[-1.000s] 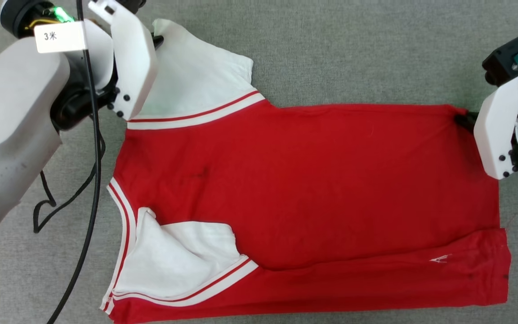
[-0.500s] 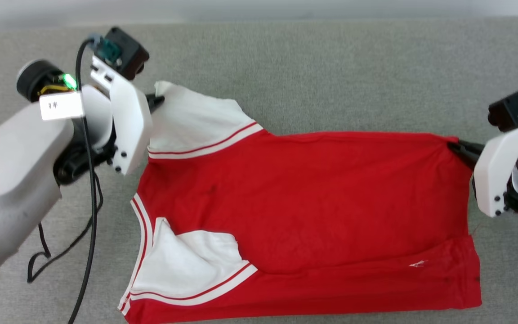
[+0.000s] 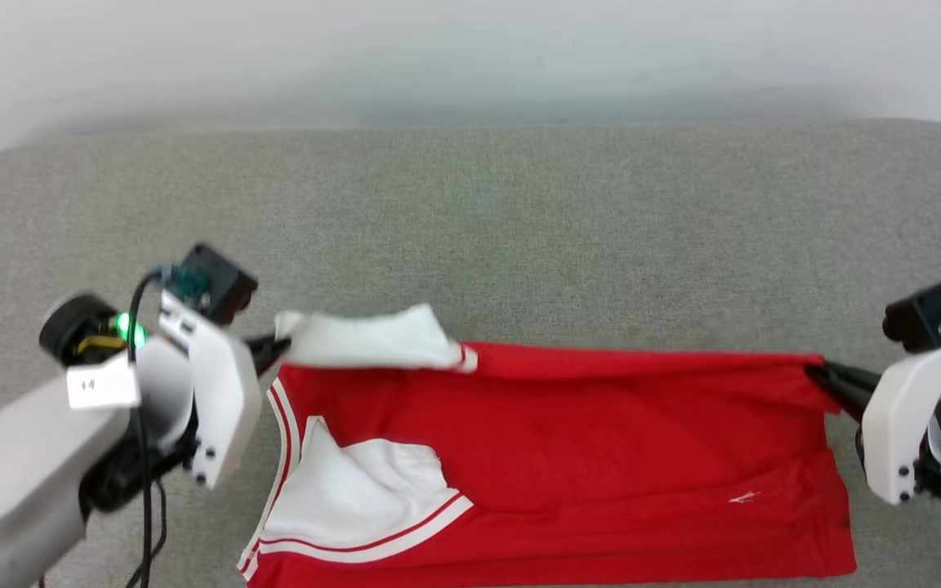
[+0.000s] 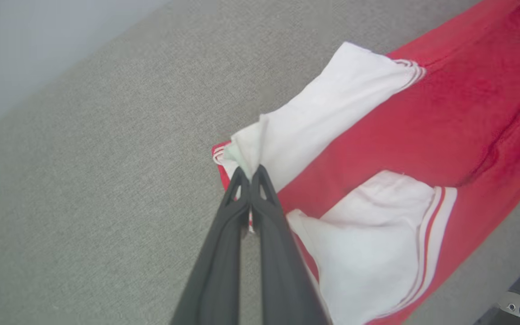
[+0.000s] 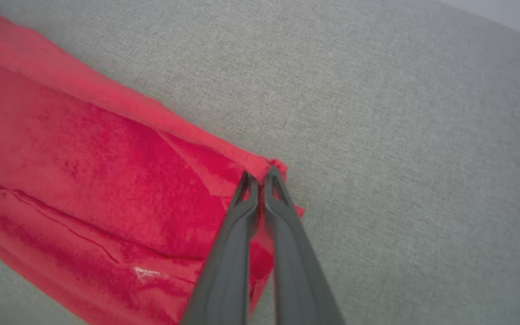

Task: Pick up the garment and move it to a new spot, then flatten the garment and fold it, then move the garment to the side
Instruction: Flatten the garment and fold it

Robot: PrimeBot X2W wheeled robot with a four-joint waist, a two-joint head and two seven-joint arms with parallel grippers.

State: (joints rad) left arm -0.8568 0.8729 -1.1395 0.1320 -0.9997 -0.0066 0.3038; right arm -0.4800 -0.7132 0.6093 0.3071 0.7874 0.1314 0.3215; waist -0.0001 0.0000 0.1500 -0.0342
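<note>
Red garment point(image 3: 568, 441) — corners in left gripper point(image 3: 277, 348), right gripper point(image 3: 815, 374), wide apart.

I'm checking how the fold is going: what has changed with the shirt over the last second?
The left gripper and right gripper have lifted the garment by its far edge and drawn it toward the near side. The far sleeve, flat before, is now raised, and the edge is stretched between them. Both jaws stay shut on the same corners. The near sleeve still lies on the grey surface.
</note>
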